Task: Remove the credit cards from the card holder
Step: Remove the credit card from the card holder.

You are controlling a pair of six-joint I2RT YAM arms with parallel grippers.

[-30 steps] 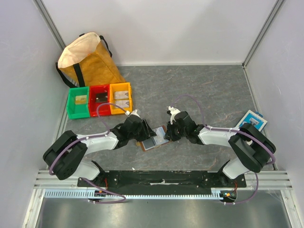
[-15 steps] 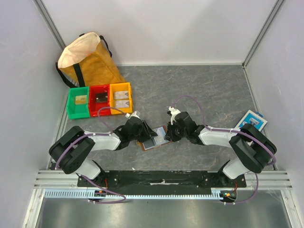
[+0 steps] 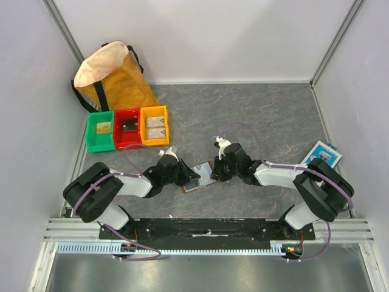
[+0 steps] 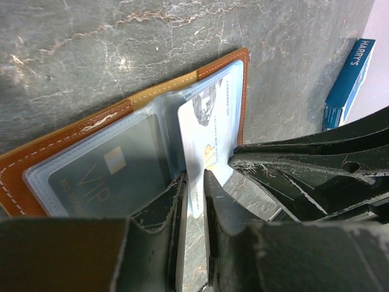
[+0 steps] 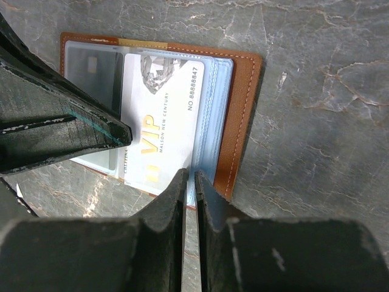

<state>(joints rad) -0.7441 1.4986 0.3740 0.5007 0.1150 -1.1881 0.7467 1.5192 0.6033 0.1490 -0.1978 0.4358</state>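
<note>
The grey desk (image 3: 255, 115) holds the card holder (image 3: 197, 181) near the front edge, right btw the left arm (image 3: 130, 184) and the right arm (image 3: 276, 173). The holder lies open and flat w/ its clear pockets facing up, prob. so cards can slide out sideways. The right fingers (image 5: 182, 182) are pressed nearly shut on the holder's near edge, on the clear pocket there. My guess: they pin the holder so it can't drag along. The left fingers (image 4: 209, 188) are closed on a white card (image 4: 203, 131), squeezing its thin edge. That card sticks partly out of its pocket, so I think it's the one coming out now. A dark card (image 4: 103, 176) w/ "VIP" on it sits fully inside the next pocket, not touched.

Hard to see:
- In the top view both arms cover part of the holder, but the white card and the dark one can be told apart there.
- The three bins (image 3: 127, 111) at the back left hold smth, too small to tell what.
- A blue packet (image 4: 349, 73) is near the picture edge in the left wrist view.
- Can't tell if more cards hide under the white one.
- The white card's near end is hidden btw the left fingers, so can't tell how much of it they grip.
</note>
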